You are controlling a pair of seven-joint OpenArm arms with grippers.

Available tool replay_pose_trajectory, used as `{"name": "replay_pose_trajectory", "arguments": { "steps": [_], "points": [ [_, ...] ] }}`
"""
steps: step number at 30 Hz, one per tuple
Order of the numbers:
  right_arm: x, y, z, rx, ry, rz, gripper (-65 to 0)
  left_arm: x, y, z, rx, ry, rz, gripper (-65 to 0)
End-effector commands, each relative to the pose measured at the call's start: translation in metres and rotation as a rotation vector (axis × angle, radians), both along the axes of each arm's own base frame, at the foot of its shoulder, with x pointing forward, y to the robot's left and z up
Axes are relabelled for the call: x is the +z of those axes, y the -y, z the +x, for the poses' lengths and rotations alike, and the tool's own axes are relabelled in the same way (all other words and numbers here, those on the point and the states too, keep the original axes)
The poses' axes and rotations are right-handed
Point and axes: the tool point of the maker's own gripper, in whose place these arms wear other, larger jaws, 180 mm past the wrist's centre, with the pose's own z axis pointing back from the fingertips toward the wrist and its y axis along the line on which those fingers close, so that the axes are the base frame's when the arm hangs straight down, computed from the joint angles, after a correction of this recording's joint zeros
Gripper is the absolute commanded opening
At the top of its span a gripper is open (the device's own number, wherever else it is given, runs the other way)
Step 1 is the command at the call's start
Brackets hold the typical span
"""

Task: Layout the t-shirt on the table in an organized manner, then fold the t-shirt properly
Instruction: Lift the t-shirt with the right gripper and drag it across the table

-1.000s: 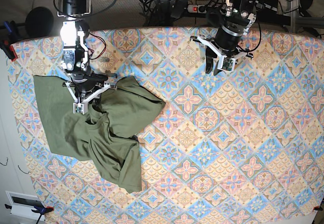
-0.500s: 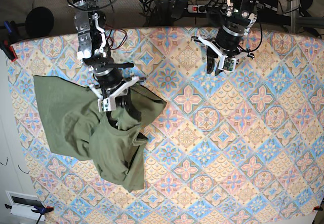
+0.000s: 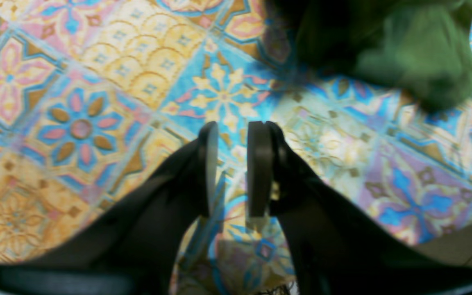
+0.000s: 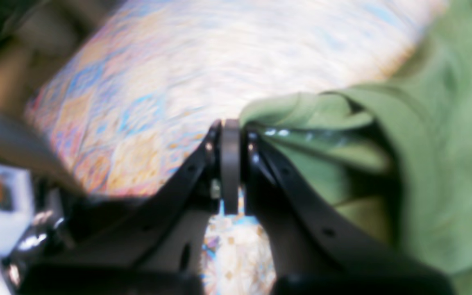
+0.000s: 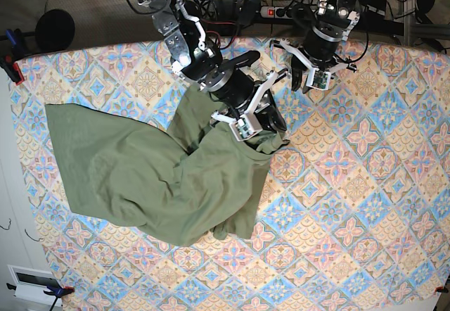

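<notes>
T-shirt (image 5: 151,184), olive and crumpled, sprawls across the table's (image 5: 351,205) left half; my right wrist view and base view both show the right gripper (image 4: 231,164) clenched on its edge, while the left gripper (image 3: 232,168) hangs slightly parted, grasping nothing

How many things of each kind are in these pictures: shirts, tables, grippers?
Shirt: 1
Table: 1
Grippers: 2, the left gripper and the right gripper
Total: 4
</notes>
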Motion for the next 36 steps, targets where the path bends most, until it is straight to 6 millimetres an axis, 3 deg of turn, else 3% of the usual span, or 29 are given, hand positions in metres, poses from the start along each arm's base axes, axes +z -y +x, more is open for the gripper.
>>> {"name": "replay_pose_trajectory", "arguments": {
  "steps": [1, 3, 8, 19, 26, 36],
  "points": [
    [0.013, -0.006, -0.001, 0.029, 0.053, 0.016, -64.3, 0.007, -0.006, 0.001, 0.002, 0.027, 0.013, -51.9],
    [0.017, -0.019, -0.011, 0.107, 0.096, -0.006, -64.3, 0.004, -0.018, -0.003, 0.019, 0.016, 0.037, -51.9],
    [0.028, -0.027, -0.008, 0.159, 0.154, -0.009, -64.4, 0.005, -0.023, -0.002, 0.029, 0.019, 0.046, -51.9],
    [0.094, -0.042, 0.034, 0.154, 0.342, 0.041, -64.5, -0.004, -0.025, -0.015, 0.026, -0.02, 0.055, -51.9],
    [0.113, -0.05, 0.079, 0.157, 0.42, -0.012, -64.6, -0.004, -0.025, -0.015, 0.027, -0.022, 0.054, -51.9],
    [0.154, 0.003, 0.159, -0.027, 0.488, -0.034, -64.6, -0.003, -0.025, -0.013, 0.029, -0.015, 0.053, -51.9]
  ]
}}
